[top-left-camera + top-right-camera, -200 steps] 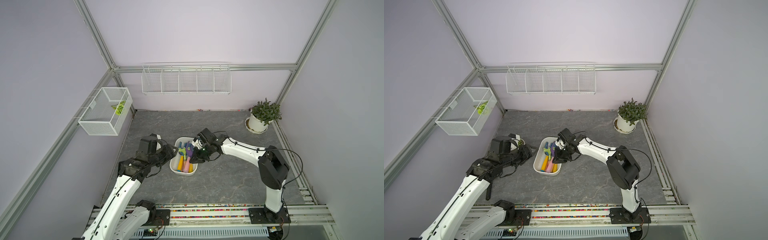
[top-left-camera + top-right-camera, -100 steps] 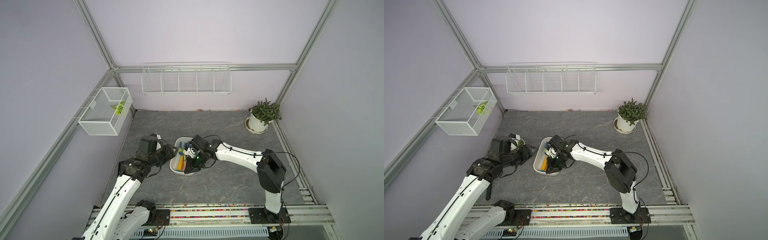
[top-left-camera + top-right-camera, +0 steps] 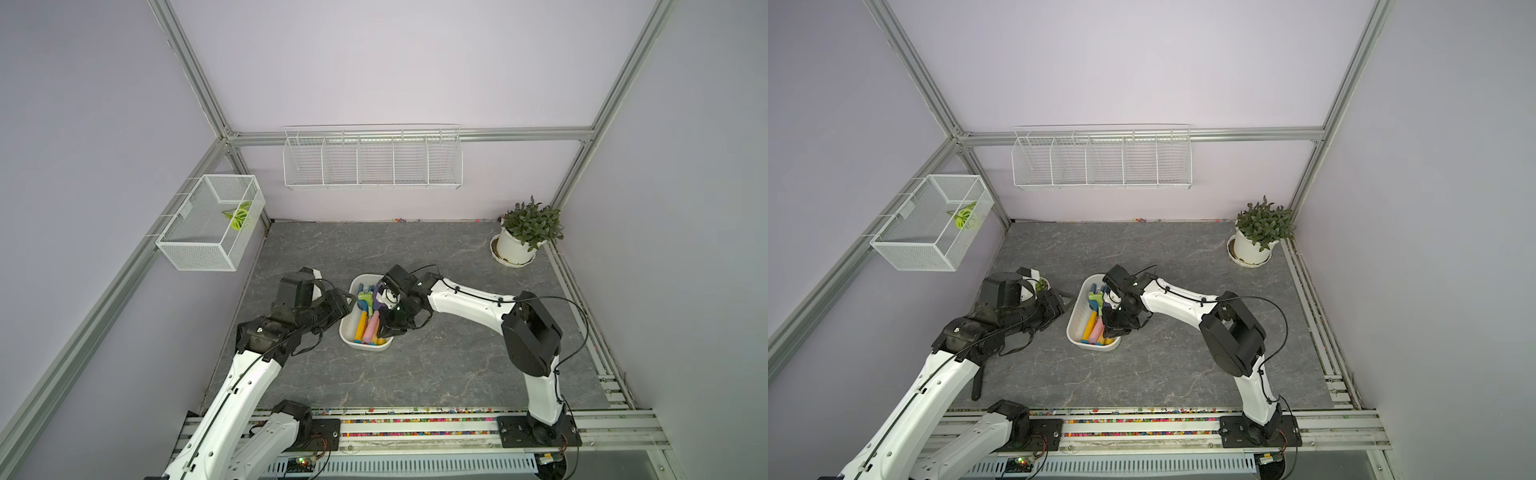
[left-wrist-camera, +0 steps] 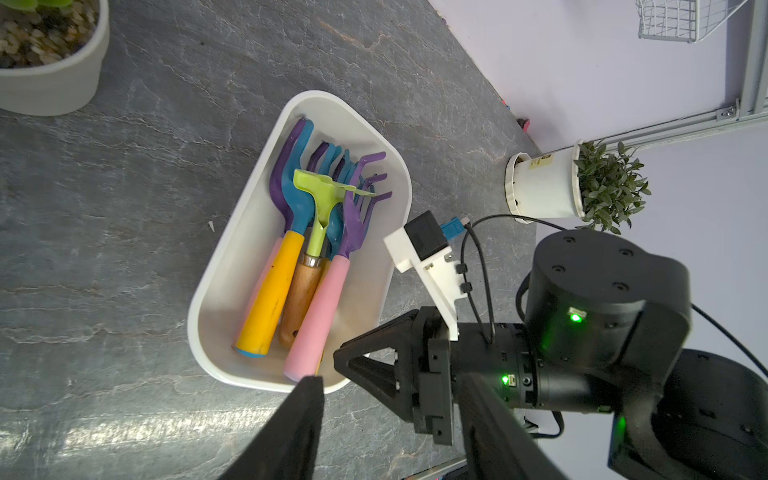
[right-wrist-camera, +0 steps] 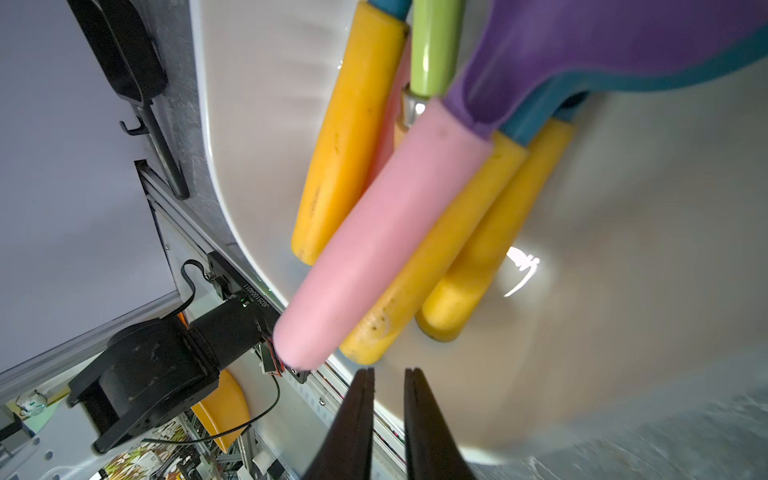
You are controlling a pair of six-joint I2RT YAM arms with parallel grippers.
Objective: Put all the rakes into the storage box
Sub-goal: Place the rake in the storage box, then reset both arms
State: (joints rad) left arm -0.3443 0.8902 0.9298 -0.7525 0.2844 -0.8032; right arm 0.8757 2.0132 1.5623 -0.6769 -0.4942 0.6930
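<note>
Lying in the storage box point(image 4: 249, 216) near the bench's point(image 3: 457, 365) middle, the pink-handled rake point(image 4: 320, 316) rests atop other coloured implements. The right tool point(image 5: 388, 374) hangs over the box's near end, fingers almost together, empty. The left tool point(image 4: 390, 380) stands apart beside the box, empty.

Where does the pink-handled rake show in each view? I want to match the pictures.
Top view: the rake lies in the box, pink handle toward the robot's base.
Top view: same place in the box.
Left wrist: its pink handle lies beside a wooden handle in the box.
Right wrist: close up, its pink handle lies over a yellow handle.
Shared landmark: the white box.
</note>
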